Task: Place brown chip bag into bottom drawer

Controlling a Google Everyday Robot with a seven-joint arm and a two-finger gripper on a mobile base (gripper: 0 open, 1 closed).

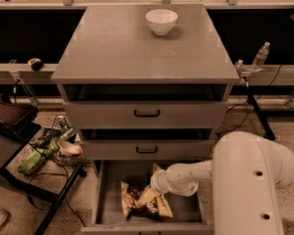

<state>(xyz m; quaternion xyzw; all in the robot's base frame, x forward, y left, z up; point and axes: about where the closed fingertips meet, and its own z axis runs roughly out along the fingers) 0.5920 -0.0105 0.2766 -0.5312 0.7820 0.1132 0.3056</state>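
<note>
The brown chip bag [143,203] lies crumpled on the grey floor of the bottom drawer [110,192], which is pulled open at the foot of the cabinet. The bag has a dark brown middle and tan ends and sits in the front middle of the tray. My gripper [157,184] is inside the drawer, at the end of the white arm reaching in from the right. It sits just above the bag's right end. Whether it touches the bag is hidden by the wrist.
A white bowl [161,21] stands on the cabinet top [137,53]. The two upper drawers [147,113] with black handles stand slightly open. My white arm housing [255,180] fills the lower right. A low cart with clutter [44,148] is at the left, a water bottle [260,57] at the right.
</note>
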